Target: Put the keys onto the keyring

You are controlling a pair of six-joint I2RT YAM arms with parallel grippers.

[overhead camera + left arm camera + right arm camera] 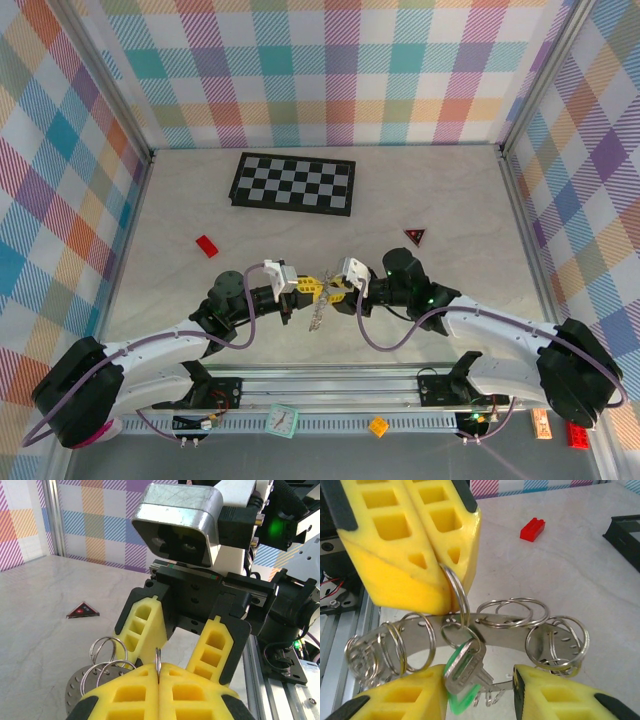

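The keyring (502, 626), a flat grey ring fringed with wire loops, hangs above the table between both grippers (320, 308). My left gripper (159, 672) is shut on one upright wire loop (456, 594) of it. From a small loop just below hang two keys, a silver one (470, 669) over one with a green head (462, 702). My right gripper (480, 695) faces the left one and stands open, one finger on each side of the keys. The silver key rests against its left finger (407, 700); the key's blade reaches across to the other finger (560, 695).
A black-and-white checkerboard (293, 183) lies at the back. A small red brick (207, 246) sits left of the grippers and a red triangle (415, 236) to their right. Plaid walls enclose the table, and a metal rail (330, 385) runs along its near edge.
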